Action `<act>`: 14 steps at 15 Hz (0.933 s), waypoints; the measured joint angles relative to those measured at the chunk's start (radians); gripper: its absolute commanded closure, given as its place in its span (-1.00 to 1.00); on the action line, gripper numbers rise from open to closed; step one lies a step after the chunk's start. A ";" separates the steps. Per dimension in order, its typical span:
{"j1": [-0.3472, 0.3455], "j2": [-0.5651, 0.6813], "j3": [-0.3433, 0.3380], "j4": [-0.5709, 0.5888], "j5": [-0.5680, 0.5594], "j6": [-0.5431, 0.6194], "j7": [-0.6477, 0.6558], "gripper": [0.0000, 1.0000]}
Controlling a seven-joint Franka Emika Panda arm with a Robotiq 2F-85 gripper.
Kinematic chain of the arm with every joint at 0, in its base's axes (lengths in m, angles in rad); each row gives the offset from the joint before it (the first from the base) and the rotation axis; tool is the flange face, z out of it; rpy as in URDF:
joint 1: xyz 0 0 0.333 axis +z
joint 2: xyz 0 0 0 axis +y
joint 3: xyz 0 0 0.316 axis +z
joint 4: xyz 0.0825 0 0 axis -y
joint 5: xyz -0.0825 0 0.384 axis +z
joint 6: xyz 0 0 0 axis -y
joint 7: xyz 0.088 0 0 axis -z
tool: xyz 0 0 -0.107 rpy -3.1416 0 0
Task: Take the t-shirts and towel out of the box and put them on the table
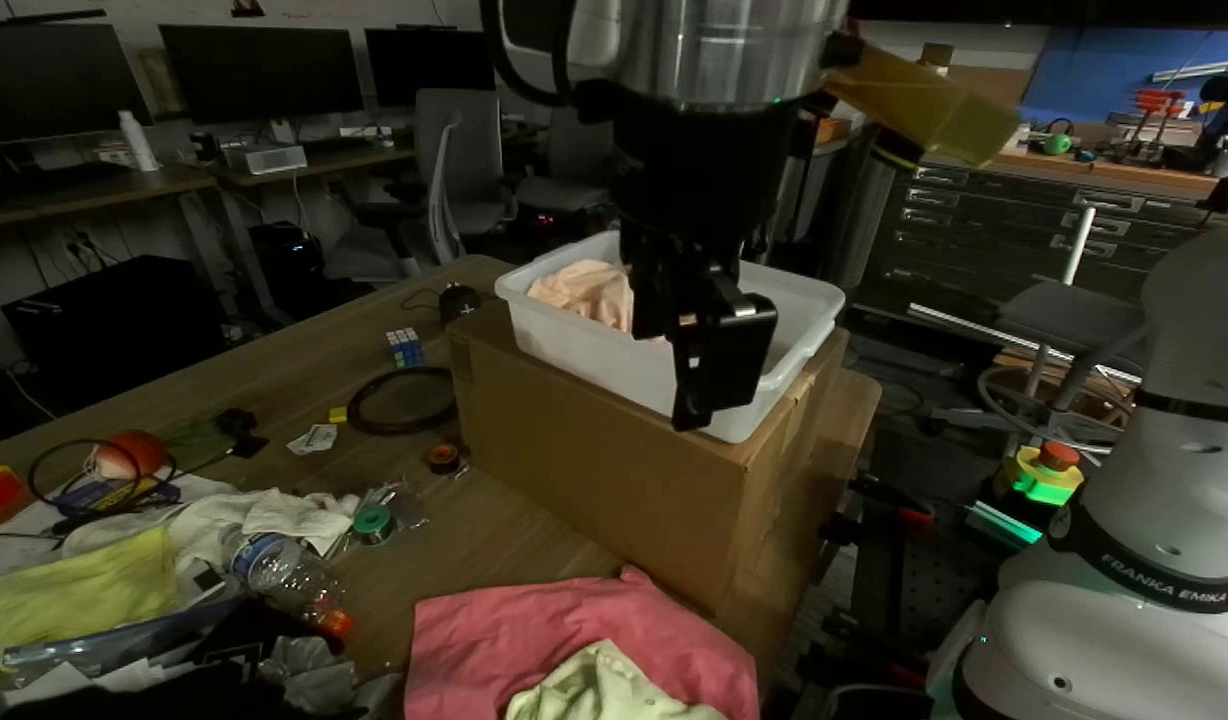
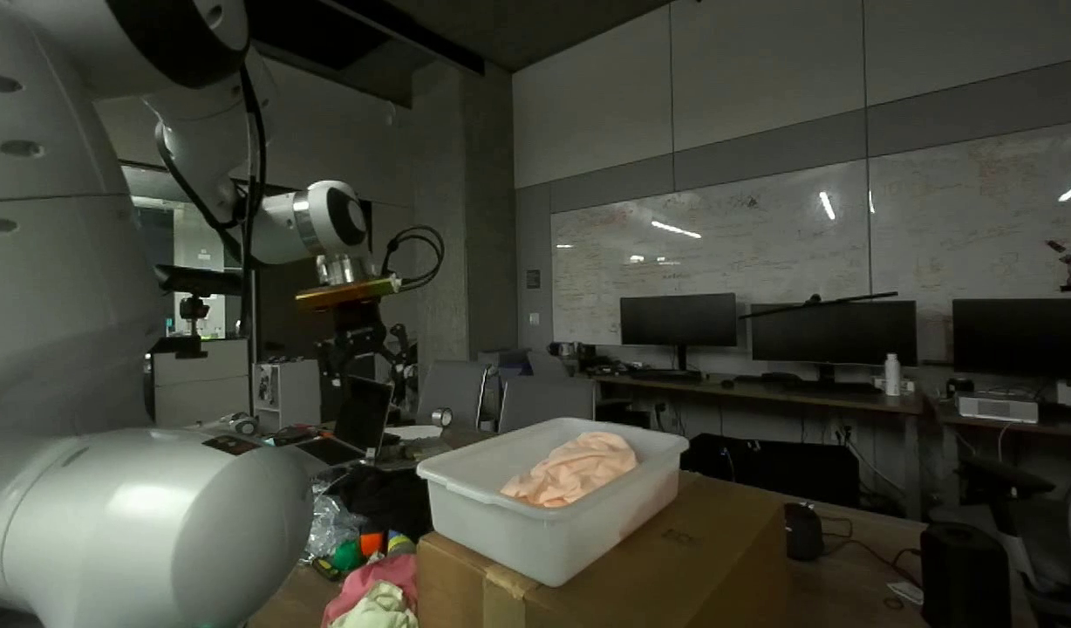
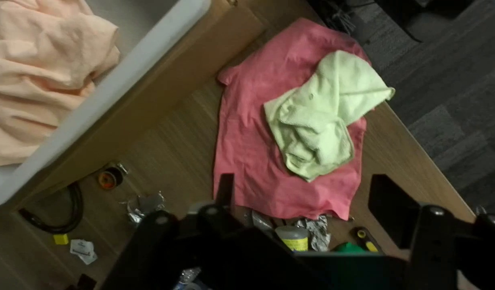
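Below the parted pincer, a towel lies on a t-shirt.

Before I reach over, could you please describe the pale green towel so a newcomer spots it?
Start at the brown cardboard carton on the brown wooden table. Beside it lies a spread pink T-shirt. The pale green towel lies rumpled on that, smaller and paler.

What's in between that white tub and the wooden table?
A brown cardboard carton: it stands on the wooden table, and the white tub rests on top of it. That shows in an exterior view.
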 measured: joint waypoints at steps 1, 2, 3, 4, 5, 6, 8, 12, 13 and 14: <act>-0.010 0.000 -0.005 -0.001 -0.036 -0.006 0.001 -1.00; -0.024 -0.002 -0.014 -0.002 -0.067 -0.006 0.012 -1.00; -0.043 -0.006 -0.028 -0.004 -0.091 -0.004 0.033 -1.00; -0.065 -0.013 -0.048 -0.006 -0.105 -0.003 0.051 -1.00; -0.088 -0.020 -0.071 -0.008 -0.111 -0.001 0.064 -1.00; -0.111 -0.027 -0.096 -0.012 -0.114 0.003 0.074 -1.00; -0.160 -0.038 -0.149 -0.024 -0.115 0.021 0.092 -1.00; -0.252 -0.039 -0.241 -0.052 -0.114 0.095 0.143 -1.00; -0.271 -0.036 -0.258 -0.060 -0.112 0.123 0.161 -1.00; -0.288 -0.032 -0.273 -0.066 -0.105 0.154 0.181 -1.00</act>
